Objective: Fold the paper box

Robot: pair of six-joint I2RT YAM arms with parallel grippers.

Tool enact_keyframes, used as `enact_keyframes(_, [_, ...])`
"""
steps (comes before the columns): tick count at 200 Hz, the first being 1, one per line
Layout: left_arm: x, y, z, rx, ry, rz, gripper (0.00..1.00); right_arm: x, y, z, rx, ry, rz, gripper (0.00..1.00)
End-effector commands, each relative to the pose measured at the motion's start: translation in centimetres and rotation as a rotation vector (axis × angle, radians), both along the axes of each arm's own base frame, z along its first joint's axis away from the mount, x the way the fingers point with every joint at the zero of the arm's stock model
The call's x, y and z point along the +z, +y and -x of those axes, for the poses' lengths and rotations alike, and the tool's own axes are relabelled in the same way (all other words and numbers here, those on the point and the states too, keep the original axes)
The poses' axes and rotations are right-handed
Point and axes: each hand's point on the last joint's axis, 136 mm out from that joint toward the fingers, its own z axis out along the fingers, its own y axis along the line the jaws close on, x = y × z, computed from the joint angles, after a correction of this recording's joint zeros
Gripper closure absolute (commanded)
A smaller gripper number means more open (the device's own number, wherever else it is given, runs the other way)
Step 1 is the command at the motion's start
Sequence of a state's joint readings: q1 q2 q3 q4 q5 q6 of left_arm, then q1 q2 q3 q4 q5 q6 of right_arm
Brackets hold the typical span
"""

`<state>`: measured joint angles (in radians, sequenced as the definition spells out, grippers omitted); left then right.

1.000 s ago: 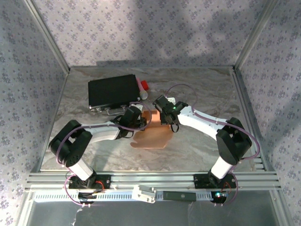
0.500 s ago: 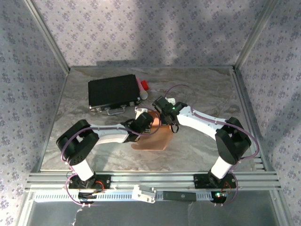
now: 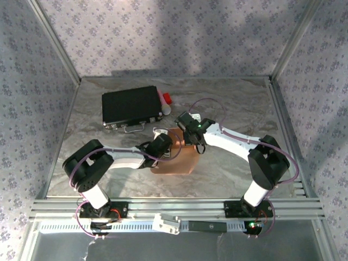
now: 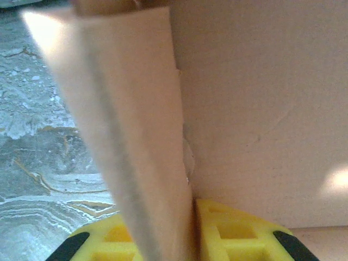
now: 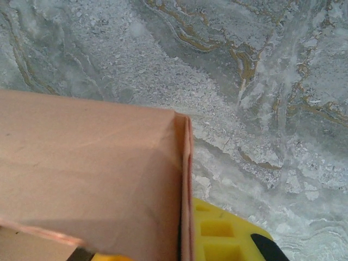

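Note:
The paper box [image 3: 182, 160] is salmon-orange cardboard, partly raised into walls, at the table's middle between both arms. My left gripper [image 3: 165, 148] is at its left side. In the left wrist view its yellow pads [image 4: 234, 228] stand close on either side of an upright flap of the paper box [image 4: 261, 109], so the left gripper [image 4: 189, 220] is slightly open around that flap. My right gripper [image 3: 190, 137] is at the box's far edge. In the right wrist view the right gripper [image 5: 185, 239] is shut on a folded wall edge of the paper box [image 5: 87, 163].
A black flat case [image 3: 132, 106] lies at the back left, with a small red and white item [image 3: 166, 99] at its right end. Metal frame rails and patterned walls bound the marble table [image 3: 234, 103]. Open surface lies to the right and near front.
My left gripper has shifted only slightly along the box's left side. The cardboard has kept nearly the same partly raised shape. The right gripper has barely moved.

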<state>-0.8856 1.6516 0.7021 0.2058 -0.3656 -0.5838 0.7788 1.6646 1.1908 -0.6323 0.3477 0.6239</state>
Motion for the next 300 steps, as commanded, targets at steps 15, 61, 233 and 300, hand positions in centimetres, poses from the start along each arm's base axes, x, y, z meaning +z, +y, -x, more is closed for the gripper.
enact_keyframes(15, [1.8,0.7,0.6,-0.022,-0.017,0.017,0.69,0.9,0.4,-0.7,-0.016,-0.039,-0.026,1.00])
enact_keyframes(61, [6.8,1.2,0.0,-0.046,-0.059,0.147,0.51,0.8,0.5,-0.6,-0.012,-0.037,-0.024,1.00])
enact_keyframes(233, [5.8,1.5,-4.1,-0.045,-0.050,0.015,0.67,1.1,1.3,-0.4,0.004,-0.025,-0.056,1.00])
enact_keyframes(300, [5.0,2.4,-4.2,0.015,-0.074,-0.068,1.00,1.3,1.5,-0.6,0.006,-0.029,-0.060,1.00])
